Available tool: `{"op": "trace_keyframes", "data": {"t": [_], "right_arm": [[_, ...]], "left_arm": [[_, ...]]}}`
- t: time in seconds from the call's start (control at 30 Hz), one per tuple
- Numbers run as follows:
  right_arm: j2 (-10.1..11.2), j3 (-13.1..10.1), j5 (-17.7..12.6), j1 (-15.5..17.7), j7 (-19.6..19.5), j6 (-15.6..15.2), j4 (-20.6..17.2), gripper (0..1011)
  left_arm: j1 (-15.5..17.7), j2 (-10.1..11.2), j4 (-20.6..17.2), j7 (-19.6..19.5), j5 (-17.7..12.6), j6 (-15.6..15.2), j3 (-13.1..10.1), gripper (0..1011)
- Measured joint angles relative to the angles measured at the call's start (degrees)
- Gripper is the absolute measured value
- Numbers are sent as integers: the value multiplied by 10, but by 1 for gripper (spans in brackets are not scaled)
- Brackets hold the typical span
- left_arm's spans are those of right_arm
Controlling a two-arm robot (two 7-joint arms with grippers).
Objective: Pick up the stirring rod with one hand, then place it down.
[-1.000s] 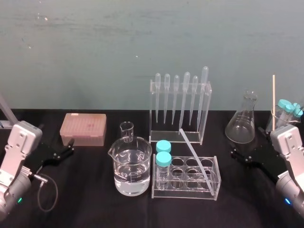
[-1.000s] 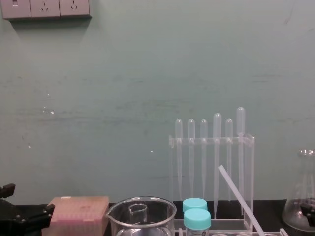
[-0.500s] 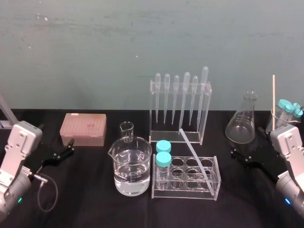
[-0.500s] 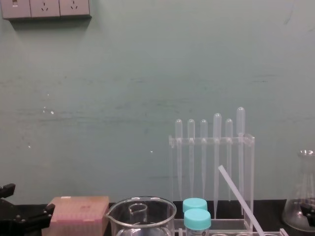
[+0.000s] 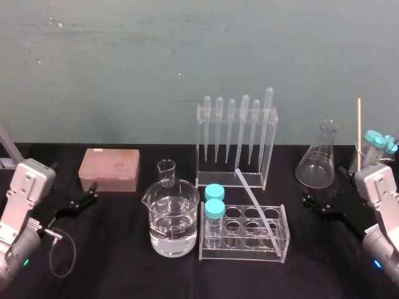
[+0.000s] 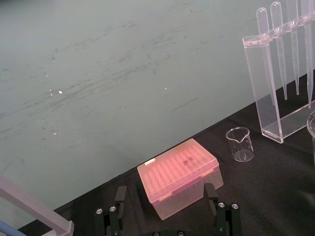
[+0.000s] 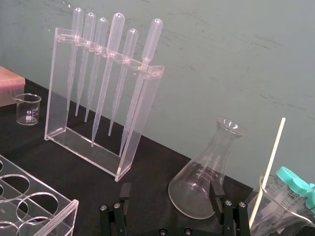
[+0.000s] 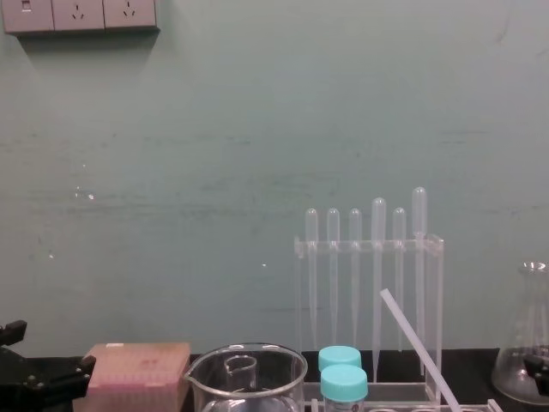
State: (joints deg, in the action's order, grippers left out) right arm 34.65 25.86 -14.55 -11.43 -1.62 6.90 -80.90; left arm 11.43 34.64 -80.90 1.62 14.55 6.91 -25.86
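Observation:
The stirring rod (image 5: 257, 204) is a thin translucent white rod. It leans in the clear test-tube rack (image 5: 274, 251) at the table's middle, with its top end pointing back and to the left; its upper part rises in the chest view (image 8: 416, 344). My left gripper (image 5: 84, 196) rests open at the table's left edge, facing the pink box, and its two fingers (image 6: 120, 194) stand wide apart with nothing between them. At the right edge my right gripper (image 5: 323, 190) is open, its fingers (image 7: 215, 191) spread in front of the conical flask. Both are far from the rod.
A water-filled beaker (image 5: 173, 218) and a small beaker (image 5: 166, 172) stand left of the rack, which holds two blue-capped tubes (image 5: 214, 208). Behind it is a pipette stand (image 5: 235, 143). A pink tip box (image 5: 109, 168) sits at back left, a conical flask (image 5: 318, 163) and a beaker of capped tubes (image 5: 376, 148) at back right.

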Motion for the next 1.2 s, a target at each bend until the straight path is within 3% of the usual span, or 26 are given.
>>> {"op": "trace_keyframes", "data": {"t": [0.57, 0.67, 0.73, 0.83, 0.93, 0.97, 1.07, 1.17, 1.2], "right_arm": [[0, 0, 1, 0, 0, 0, 0, 1000], [-4, -8, 6, 2, -1, 14, -2, 1000], [-6, -14, 7, 4, -2, 29, -7, 1000], [-7, -25, 12, 9, -1, 76, -19, 1000], [-7, -29, 35, 12, 5, 141, -38, 1000], [-7, -29, 35, 12, 5, 141, -38, 1000], [-7, -19, 63, 7, 26, 198, -48, 1000], [-8, -10, 62, -1, 52, 217, -49, 1000], [-8, -2, 46, -8, 78, 222, -48, 1000]], "left_arm": [[0, 0, 0, 0, 0, 0, 0, 1000], [0, 0, 0, 0, 0, 0, 0, 1000], [0, 0, 0, 0, 0, 0, 0, 1000], [0, 0, 0, 0, 0, 0, 0, 1000], [0, 0, 0, 0, 0, 0, 0, 1000], [0, 0, 0, 0, 0, 0, 0, 1000], [0, 0, 0, 0, 0, 0, 0, 1000], [0, 0, 0, 0, 0, 0, 0, 1000], [0, 0, 0, 0, 0, 0, 0, 1000]]}}
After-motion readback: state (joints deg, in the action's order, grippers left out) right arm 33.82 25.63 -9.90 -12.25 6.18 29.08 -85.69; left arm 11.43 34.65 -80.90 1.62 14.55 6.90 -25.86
